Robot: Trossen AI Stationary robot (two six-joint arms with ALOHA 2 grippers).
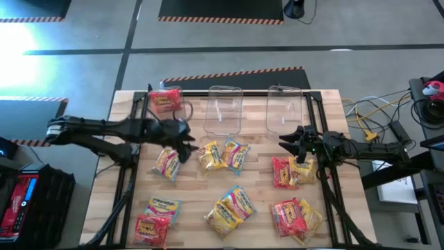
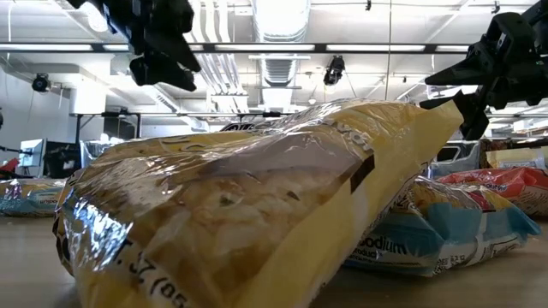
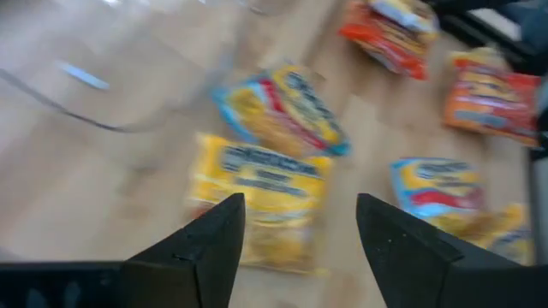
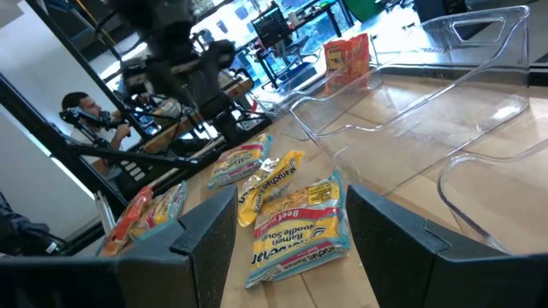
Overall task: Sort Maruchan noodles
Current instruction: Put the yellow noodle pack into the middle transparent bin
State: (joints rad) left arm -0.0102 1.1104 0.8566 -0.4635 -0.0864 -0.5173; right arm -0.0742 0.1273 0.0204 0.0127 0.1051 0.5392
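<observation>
While the left gripper (image 1: pixel 186 142) hovers open and empty over the yellow Maruchan packet (image 1: pixel 211 155), it risks pinching the overlapping blue-edged packet (image 1: pixel 236 154) too; the right gripper (image 1: pixel 295 138) waits, jaws wide.

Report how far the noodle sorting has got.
Done: one red packet stands in the far-left bin. In hand: nothing; left gripper and right gripper hover open and empty. Left: two clear bins are empty, other packets lie on the table.

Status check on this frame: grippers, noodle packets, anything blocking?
Left gripper open, empty, over the yellow packet. Right gripper open, empty, waiting near the clear bins. Packets scattered on the table; one red packet already binned. Nothing blocking.
</observation>
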